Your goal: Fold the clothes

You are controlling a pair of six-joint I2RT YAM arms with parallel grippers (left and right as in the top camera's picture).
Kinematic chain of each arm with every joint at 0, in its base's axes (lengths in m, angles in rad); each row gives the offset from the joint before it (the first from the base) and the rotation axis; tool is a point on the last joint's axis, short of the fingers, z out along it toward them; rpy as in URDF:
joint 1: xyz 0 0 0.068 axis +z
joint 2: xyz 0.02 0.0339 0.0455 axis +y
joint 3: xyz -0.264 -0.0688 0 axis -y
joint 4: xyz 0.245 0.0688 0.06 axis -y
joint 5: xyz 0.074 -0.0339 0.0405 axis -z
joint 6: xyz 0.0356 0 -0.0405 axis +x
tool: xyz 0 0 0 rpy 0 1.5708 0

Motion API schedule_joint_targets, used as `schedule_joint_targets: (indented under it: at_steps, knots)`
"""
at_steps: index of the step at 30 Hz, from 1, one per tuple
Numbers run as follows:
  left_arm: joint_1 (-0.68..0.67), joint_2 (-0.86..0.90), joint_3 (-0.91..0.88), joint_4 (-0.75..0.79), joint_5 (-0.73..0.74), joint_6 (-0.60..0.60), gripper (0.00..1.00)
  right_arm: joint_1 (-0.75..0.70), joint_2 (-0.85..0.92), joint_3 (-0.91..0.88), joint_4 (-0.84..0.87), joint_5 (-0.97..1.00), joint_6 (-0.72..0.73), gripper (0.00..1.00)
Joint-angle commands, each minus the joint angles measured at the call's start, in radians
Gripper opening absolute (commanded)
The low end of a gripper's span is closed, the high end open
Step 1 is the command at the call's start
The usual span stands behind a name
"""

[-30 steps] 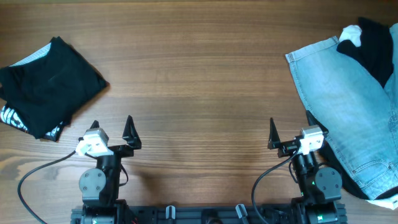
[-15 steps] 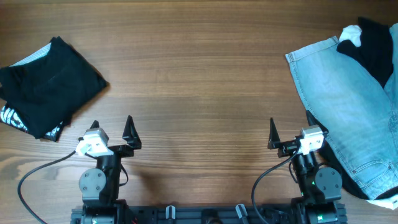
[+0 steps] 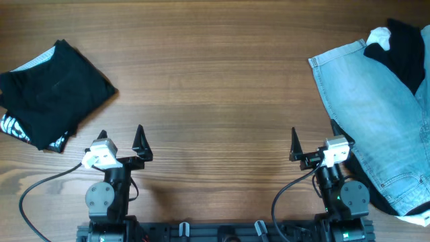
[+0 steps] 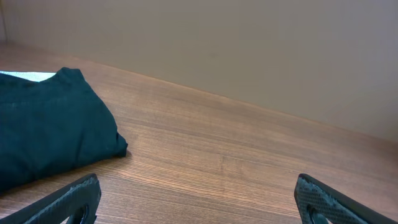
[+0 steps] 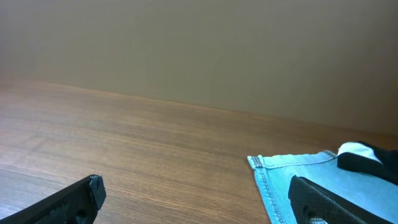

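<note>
A folded black garment (image 3: 50,94) lies at the table's left edge; it also shows in the left wrist view (image 4: 43,134). A light blue denim piece (image 3: 376,107) lies unfolded at the right, with a black and white garment (image 3: 403,44) on its far corner; its denim corner shows in the right wrist view (image 5: 292,180). My left gripper (image 3: 121,138) is open and empty near the front edge, right of the black garment. My right gripper (image 3: 316,142) is open and empty, just left of the denim. Both sets of fingers (image 4: 199,196) (image 5: 199,196) hover over bare wood.
The wooden table (image 3: 215,81) stretches between the two piles. A plain beige wall (image 4: 249,50) rises behind the far edge. Cables (image 3: 40,188) run from the arm bases at the front edge.
</note>
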Motion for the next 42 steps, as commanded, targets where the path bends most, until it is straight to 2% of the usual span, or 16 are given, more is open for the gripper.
schedule_joint_targets:
  at_steps: [1, 22, 28, 34, 38, 42]
  knots:
    - [-0.005, -0.006, -0.004, 0.0, 0.011, -0.005, 1.0, -0.002, -0.007, -0.001, 0.005, -0.015, -0.029, 1.0]
    - [-0.005, -0.006, -0.004, -0.001, 0.017, -0.007, 1.0, -0.002, -0.005, 0.011, -0.01, 0.024, -0.024, 1.0]
    - [-0.005, -0.005, 0.001, -0.002, 0.048, -0.066, 1.0, -0.002, 0.032, 0.067, -0.082, 0.056, 0.001, 1.0]
    - [-0.005, 0.087, 0.09, -0.064, 0.064, -0.066, 1.0, -0.002, 0.176, 0.158, -0.1, 0.086, 0.052, 1.0]
    - [-0.005, 0.268, 0.205, -0.07, 0.067, -0.065, 1.0, -0.002, 0.359, 0.268, -0.132, 0.087, 0.053, 1.0]
    - [-0.005, 0.53, 0.376, -0.114, 0.092, -0.064, 1.0, -0.002, 0.621, 0.443, -0.203, 0.086, 0.052, 1.0]
